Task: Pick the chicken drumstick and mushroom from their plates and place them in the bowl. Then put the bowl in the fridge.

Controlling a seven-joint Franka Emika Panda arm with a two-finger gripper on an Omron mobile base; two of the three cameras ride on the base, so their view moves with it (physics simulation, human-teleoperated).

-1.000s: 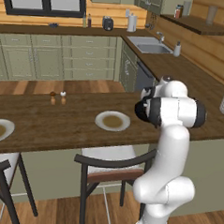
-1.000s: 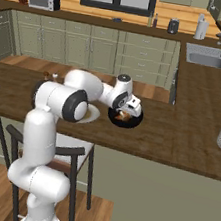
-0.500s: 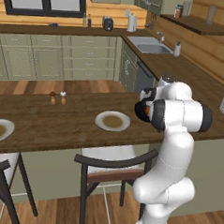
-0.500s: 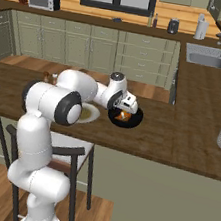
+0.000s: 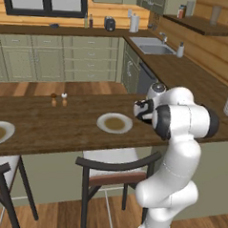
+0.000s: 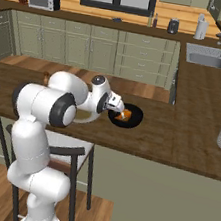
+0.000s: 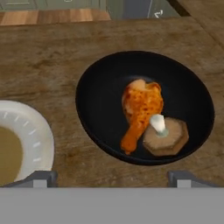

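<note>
Jaws of the gripper (image 7: 111, 183) stand wide apart and empty, hovering just above the near rim of the bowl (image 7: 98, 70), touching nothing. Both foods already lie inside: the chicken drumstick (image 7: 140, 111) slants across the middle, and the mushroom (image 7: 166, 135) rests upside down against its narrow end, stem up. Next to carry is the bowl itself on the wooden table (image 7: 48, 57). It looks rigid, glossy and probably slick, so pinching the rim firmly and keeping it level seems wise, lest the loose food slide. One white plate (image 7: 26, 127) sits just beside it
</note>
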